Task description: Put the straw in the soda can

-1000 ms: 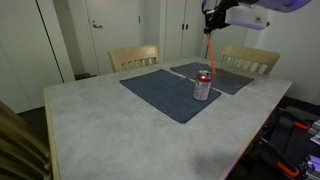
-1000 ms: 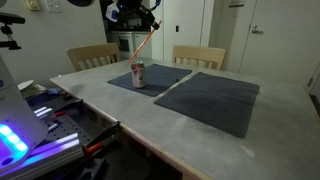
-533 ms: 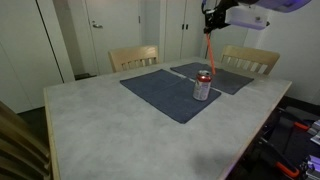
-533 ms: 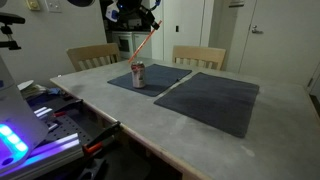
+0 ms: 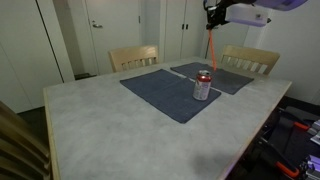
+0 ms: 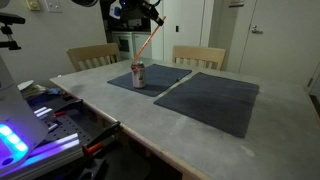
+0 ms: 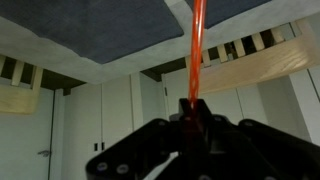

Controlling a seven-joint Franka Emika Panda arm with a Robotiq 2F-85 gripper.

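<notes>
Straw [image 5: 212, 48] higher, jaws partly off-frame

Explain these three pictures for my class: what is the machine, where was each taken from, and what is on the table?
The machine is one robot arm ending in a claw. Two pictures come from cameras standing in the room, viewing the table from different sides. The third comes from a camera on the arm's wrist, looking along the claw. Two dark mats lie on the table, and a red soda can stands on one. The claw is shut on a thin orange-red straw, held above the can, not yet in it.
</notes>
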